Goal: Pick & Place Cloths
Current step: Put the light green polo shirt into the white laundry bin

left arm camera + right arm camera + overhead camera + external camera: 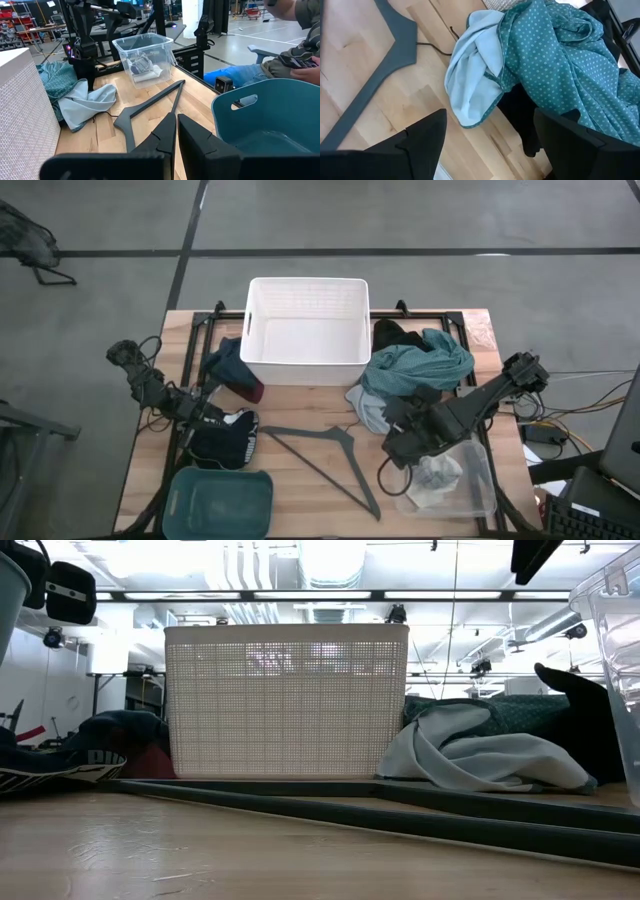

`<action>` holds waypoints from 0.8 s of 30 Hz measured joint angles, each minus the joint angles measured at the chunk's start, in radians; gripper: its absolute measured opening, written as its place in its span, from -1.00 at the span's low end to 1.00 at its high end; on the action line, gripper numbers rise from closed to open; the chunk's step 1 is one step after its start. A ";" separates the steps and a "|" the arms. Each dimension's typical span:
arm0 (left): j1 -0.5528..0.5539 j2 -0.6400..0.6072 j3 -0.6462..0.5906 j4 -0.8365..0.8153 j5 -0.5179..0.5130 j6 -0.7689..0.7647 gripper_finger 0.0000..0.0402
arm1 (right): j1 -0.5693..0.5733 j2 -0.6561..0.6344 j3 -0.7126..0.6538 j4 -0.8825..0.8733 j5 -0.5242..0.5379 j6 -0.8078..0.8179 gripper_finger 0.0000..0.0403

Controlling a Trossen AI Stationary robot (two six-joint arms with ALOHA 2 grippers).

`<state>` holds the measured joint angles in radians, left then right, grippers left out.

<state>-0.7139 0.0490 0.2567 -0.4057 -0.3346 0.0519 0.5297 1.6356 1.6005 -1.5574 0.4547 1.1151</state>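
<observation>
The counter (300,470) is carrying a white basket (305,330), standing empty. Just right of it the teal cloth (425,365) is lying heaped over a black one (392,333). The right end effector (487,145) is hovering over that heap with fingers spread wide, holding nothing. It risks snagging both garments together. The left end effector (176,135) is waiting pinched shut near the navy cloth (225,442).

- White slatted plastic basket (307,330): stands at the far middle of the wooden table (300,480).
- Grey clothes hanger (330,455): lies flat in front of the basket.
- Teal plastic bin (218,502): in front of the basket, towards the left.
- Clear plastic tub (455,477): front right of the basket, beyond the hanger; holds what may be crumpled pale pieces.
- Seated person (280,60): beyond the table's edge, near the teal bin.
</observation>
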 joint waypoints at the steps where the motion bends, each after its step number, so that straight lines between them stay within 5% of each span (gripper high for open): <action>1: 0.000 0.000 0.000 0.000 0.000 0.000 -0.88 | 0.000 0.000 0.000 0.001 -0.001 -0.001 0.43; 12: 0.000 0.000 0.000 0.000 0.000 0.000 -0.88 | 0.002 0.000 0.000 0.052 -0.005 -0.036 0.36; 24: 0.000 0.000 0.000 0.000 0.000 0.000 -0.88 | 0.002 0.000 0.000 0.080 -0.004 -0.049 0.50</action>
<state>-0.7137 0.0490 0.2565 -0.4056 -0.3346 0.0521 0.5320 1.6360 1.6005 -1.4769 0.4507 1.0660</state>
